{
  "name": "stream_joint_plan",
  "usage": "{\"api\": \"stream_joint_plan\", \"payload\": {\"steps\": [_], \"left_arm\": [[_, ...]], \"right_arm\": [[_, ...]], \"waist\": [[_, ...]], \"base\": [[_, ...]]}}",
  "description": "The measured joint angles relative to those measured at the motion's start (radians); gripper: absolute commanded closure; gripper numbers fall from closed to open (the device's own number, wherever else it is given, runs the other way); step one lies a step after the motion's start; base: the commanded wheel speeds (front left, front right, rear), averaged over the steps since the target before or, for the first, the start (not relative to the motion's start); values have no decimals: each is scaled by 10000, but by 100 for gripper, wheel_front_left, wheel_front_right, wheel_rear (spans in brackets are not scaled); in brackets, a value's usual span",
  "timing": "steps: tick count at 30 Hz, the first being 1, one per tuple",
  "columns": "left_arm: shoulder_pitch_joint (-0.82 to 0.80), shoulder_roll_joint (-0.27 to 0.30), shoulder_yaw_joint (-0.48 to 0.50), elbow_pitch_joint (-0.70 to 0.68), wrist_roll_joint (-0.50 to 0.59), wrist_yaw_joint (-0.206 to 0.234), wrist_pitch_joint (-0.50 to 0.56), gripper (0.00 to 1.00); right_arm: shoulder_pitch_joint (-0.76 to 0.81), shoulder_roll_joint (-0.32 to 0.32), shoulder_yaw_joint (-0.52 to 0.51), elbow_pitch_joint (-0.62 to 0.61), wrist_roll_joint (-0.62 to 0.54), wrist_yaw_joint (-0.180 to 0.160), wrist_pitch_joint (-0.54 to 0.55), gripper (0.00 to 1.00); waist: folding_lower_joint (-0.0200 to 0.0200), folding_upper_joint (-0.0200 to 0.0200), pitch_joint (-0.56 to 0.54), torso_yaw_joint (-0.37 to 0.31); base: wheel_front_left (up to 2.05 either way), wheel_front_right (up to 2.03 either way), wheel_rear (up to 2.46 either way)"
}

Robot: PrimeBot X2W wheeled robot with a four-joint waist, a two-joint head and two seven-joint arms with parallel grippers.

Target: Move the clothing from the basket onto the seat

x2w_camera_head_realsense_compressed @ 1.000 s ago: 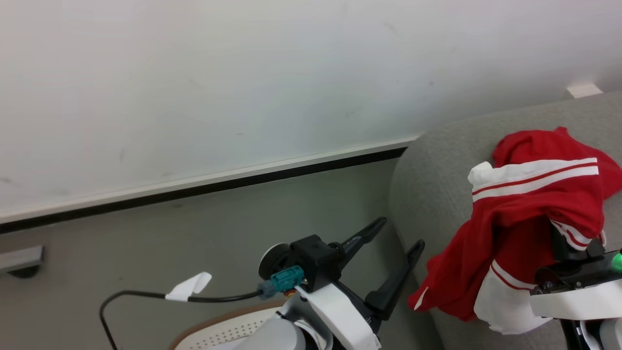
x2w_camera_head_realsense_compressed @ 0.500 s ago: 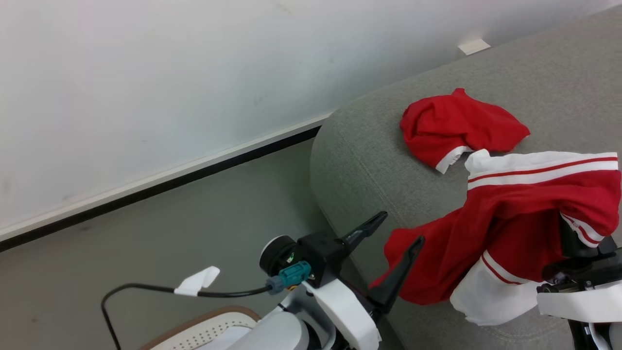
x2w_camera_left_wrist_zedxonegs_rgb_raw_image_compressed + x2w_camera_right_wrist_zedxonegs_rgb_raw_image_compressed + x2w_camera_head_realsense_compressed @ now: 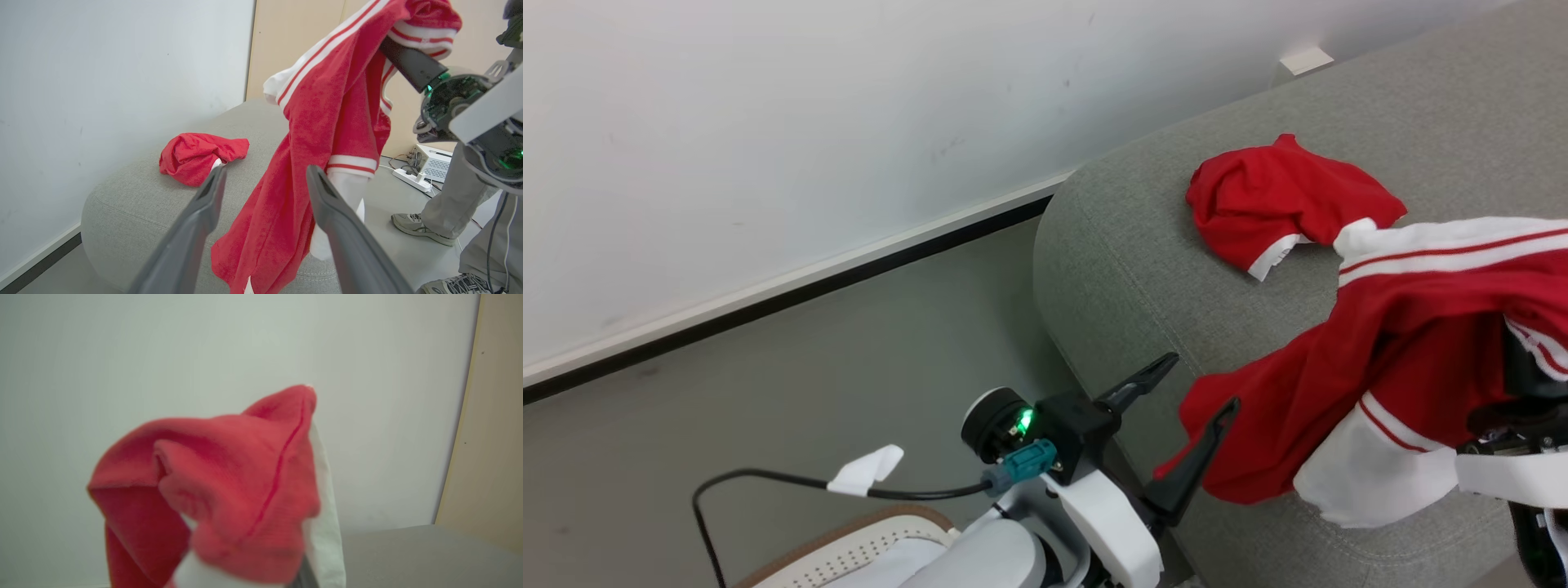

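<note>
1. Now mid-transfer: carrying one red garment (image 3: 1421, 351) toward its drop, pinched in the right gripper (image 3: 398, 55), which is clamped tight on a bunched fold near the white-striped band.
2. Hanging it above the near part of the seat (image 3: 1143, 269), with the red hem and a white sleeve trailing at the front edge. Hard to tell whether they brush the cushion.
3. Apparently already delivered: a second red garment (image 3: 1282, 204), crumpled on the seat farther back, close to the held one.
4. Keeping the left gripper (image 3: 1202, 382) spread wide and empty, just beside the dangling cloth near the seat's rounded corner.
5. Leaving the basket (image 3: 849, 531) low on the floor behind the left arm. Cannot tell whether any clothing remains inside.
6. Next, in all likelihood: carry farther in over the cushion, lower until most of the cloth pools on the fabric, then part the right gripper.
7. Worth watching: released this near the edge, likely to slide off onto the floor.
</note>
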Motion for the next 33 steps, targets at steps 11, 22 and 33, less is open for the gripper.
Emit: {"api": "stream_joint_plan", "payload": {"steps": [11, 22, 33], "left_arm": [[-173, 75, -151, 13, 29, -15, 140, 0], [-717, 740, -140, -619, 305, 117, 851, 0], [-1391, 897, -213, -949, 646, 132, 1417, 0]], "right_arm": [[-1822, -1062, -788, 102, -159, 0, 1239, 100], [-4554, -3444, -1879, 1785, 1294, 0, 2290, 100], [-6020, -4698, -2360, 6142, 2079, 0, 2000, 100]], "waist": [[0, 0, 368, 321], [1, 0, 1565, 855], [1, 0, 3397, 1667]], "base": [[0, 0, 0], [0, 0, 0], [0, 0, 0]]}}
